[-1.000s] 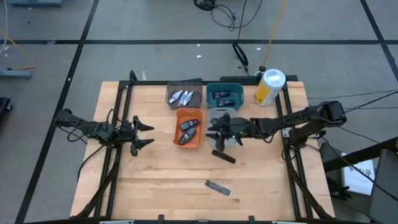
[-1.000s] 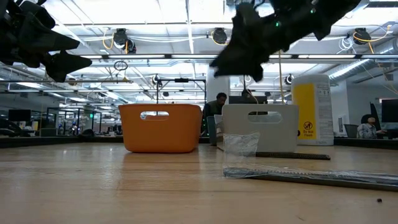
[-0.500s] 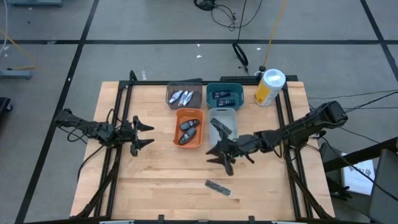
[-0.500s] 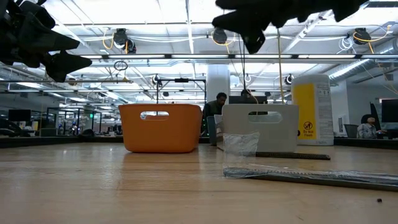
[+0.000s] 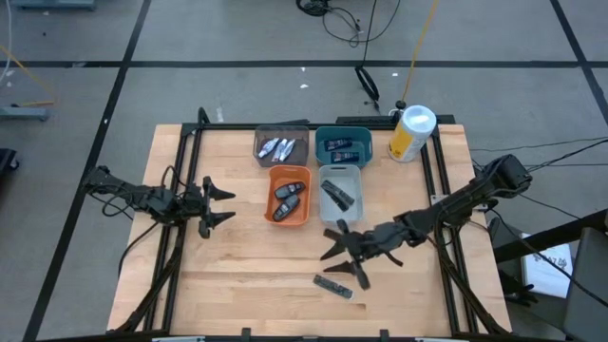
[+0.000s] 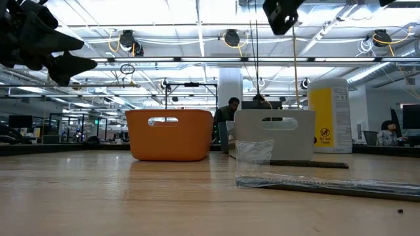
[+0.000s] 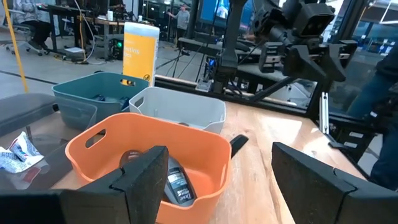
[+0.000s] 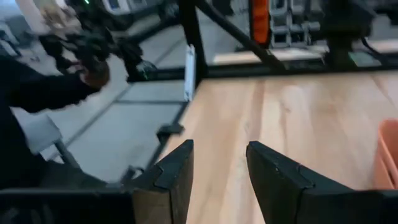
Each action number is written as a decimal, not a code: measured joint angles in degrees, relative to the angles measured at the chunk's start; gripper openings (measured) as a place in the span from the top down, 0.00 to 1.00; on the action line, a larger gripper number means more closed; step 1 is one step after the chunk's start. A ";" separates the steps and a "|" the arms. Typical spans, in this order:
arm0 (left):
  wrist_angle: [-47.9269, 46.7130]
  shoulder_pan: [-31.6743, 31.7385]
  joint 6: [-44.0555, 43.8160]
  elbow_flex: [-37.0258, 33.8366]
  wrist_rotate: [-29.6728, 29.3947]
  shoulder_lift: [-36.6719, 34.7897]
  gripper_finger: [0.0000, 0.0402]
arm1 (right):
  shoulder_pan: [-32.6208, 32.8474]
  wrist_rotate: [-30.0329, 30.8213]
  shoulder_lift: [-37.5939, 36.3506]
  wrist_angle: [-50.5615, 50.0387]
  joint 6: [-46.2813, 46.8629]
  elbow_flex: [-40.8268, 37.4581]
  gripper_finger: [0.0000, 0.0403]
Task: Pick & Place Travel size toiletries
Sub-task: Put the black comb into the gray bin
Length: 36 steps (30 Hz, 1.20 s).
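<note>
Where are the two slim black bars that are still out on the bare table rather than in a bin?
One slim black bar lies on the wood near the front edge, just below the right gripper. The other bar also lies on the wood, in front of the grey bin.

My right gripper [image 5: 344, 256] hangs over the table [image 5: 237, 275] in front of the grey bin [image 5: 340, 189], fingers spread apart, nothing between them. A slim black bar [image 5: 333, 286] lies on the wood just beside it, toward the front edge. Two more black bars lie in the grey bin. Orange bin [image 5: 289, 196] holds two dark grey ovals [image 5: 286, 199]. Dark bin [image 5: 281, 145] holds three silvery-white tubes [image 5: 277, 148]; teal bin [image 5: 343, 144] holds two dark blue tubes [image 5: 343, 147]. Yellow-and-white canister [image 5: 411, 133] stands at the far right corner. My left gripper [image 5: 217, 204] waits open at the left side, well apart from the bins.
</note>
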 joint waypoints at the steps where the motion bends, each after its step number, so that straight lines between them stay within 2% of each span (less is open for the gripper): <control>1: 0.40 0.00 -0.04 0.00 0.00 -0.01 0.30 | 0.28 0.00 0.00 1.22 0.00 0.00 0.66; 7: 1.81 -0.02 -1.64 0.01 -0.24 -0.02 0.30 | 1.30 0.50 0.00 5.63 -0.22 0.10 0.65; 9: 1.81 0.00 -1.51 0.01 -0.74 -0.02 0.30 | 2.20 3.05 0.00 4.05 -0.52 1.05 0.63; 16: 1.81 0.00 -1.46 0.00 -3.02 -0.02 0.30 | 7.14 14.48 0.02 -16.81 -1.14 11.04 0.50; 22: 1.79 0.00 -0.65 0.00 -3.04 -0.02 0.30 | 9.90 19.82 2.92 -35.10 7.62 19.64 0.47; 28: 1.66 0.00 -0.74 0.00 -3.08 -0.02 0.30 | 10.03 17.84 11.44 -50.80 18.66 27.17 0.48; 32: 1.68 -0.02 -0.76 0.00 -3.13 0.00 0.30 | 9.55 11.52 18.55 -57.90 23.11 31.09 0.48; 36: 1.57 -0.01 -0.76 0.00 -3.13 -0.01 0.30 | 9.60 4.99 25.01 -58.65 27.01 32.03 0.48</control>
